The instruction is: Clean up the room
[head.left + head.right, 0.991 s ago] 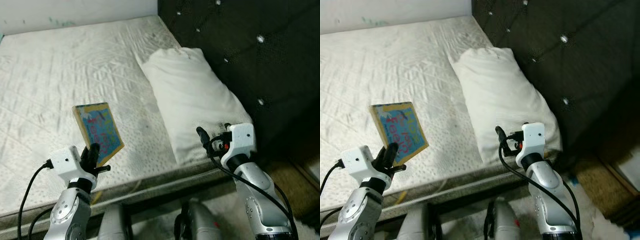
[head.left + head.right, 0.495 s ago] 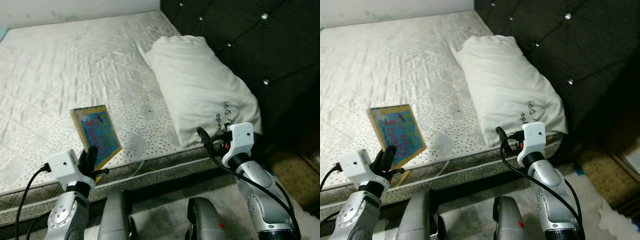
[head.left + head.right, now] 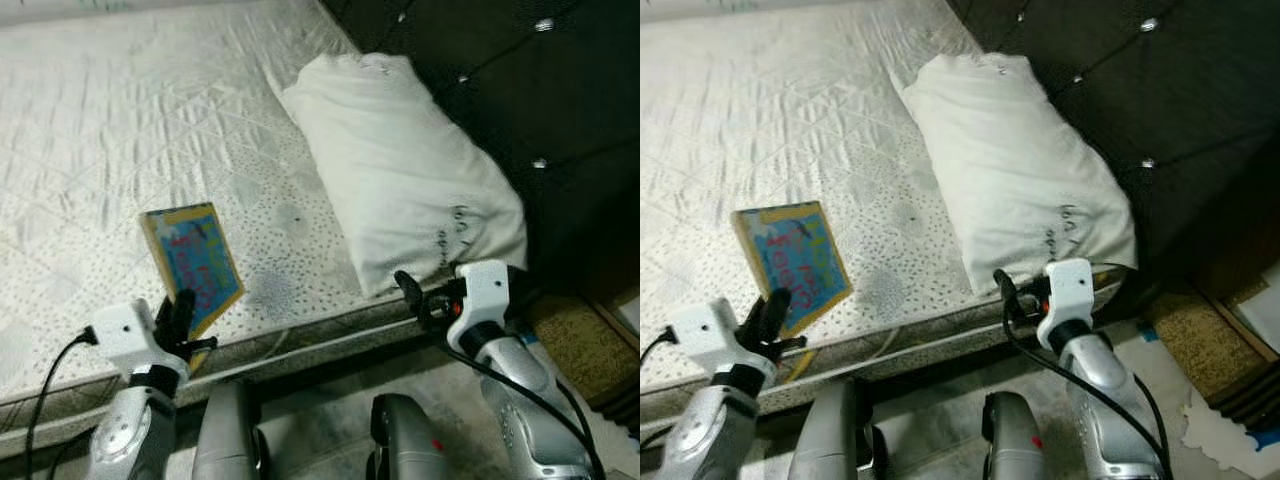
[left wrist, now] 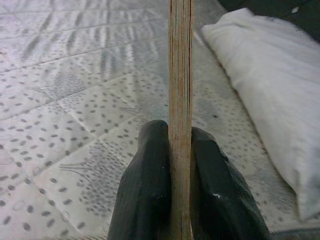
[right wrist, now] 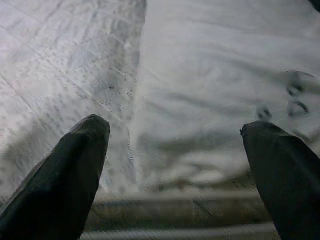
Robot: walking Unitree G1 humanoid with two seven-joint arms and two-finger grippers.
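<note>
Clearly, your left gripper [image 4: 180, 150] stayed clamped on the book [image 3: 192, 262], upright above the mattress [image 3: 120, 130] edge; your right gripper [image 5: 182, 165] gaped wide before the pillow [image 3: 400, 170]. Both grippers sank a little as the camera shifted.

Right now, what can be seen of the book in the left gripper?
The book is thin, with a yellow-bordered cover in blue printed with colourful lettering. The left gripper is shut on its lower edge, a black finger on each side, holding it upright and tilted above the near edge of the white mattress. Its page edges look tan and worn.
</note>
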